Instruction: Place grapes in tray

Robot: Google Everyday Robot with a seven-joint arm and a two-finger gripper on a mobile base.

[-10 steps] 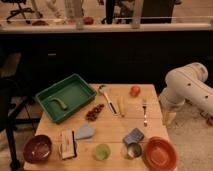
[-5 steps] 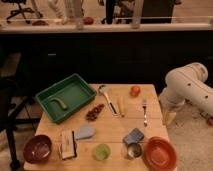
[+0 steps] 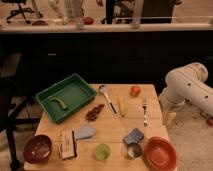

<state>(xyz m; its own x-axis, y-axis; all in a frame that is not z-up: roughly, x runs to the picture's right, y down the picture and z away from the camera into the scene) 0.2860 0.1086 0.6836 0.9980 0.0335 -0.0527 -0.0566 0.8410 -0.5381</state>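
Note:
The grapes [image 3: 94, 112], a small dark red-purple bunch, lie on the wooden table just right of the tray's near corner. The tray [image 3: 76, 91] is a large green rectangular one at the table's back left, with a small green curved item [image 3: 59, 103] inside. My white arm [image 3: 187, 87] is at the right, beyond the table's edge. The gripper [image 3: 169, 117] hangs down beside the table's right edge, far from the grapes and holding nothing that I can see.
A spoon [image 3: 106, 93], a yellow stick [image 3: 120, 105], an orange-red fruit [image 3: 135, 90] and a fork [image 3: 144, 111] lie mid-table. Along the front are a maroon bowl [image 3: 37, 148], a packet [image 3: 67, 143], a grey cloth [image 3: 85, 132], a green cup [image 3: 102, 151], a metal cup [image 3: 133, 149], a blue sponge [image 3: 133, 135] and an orange bowl [image 3: 160, 152].

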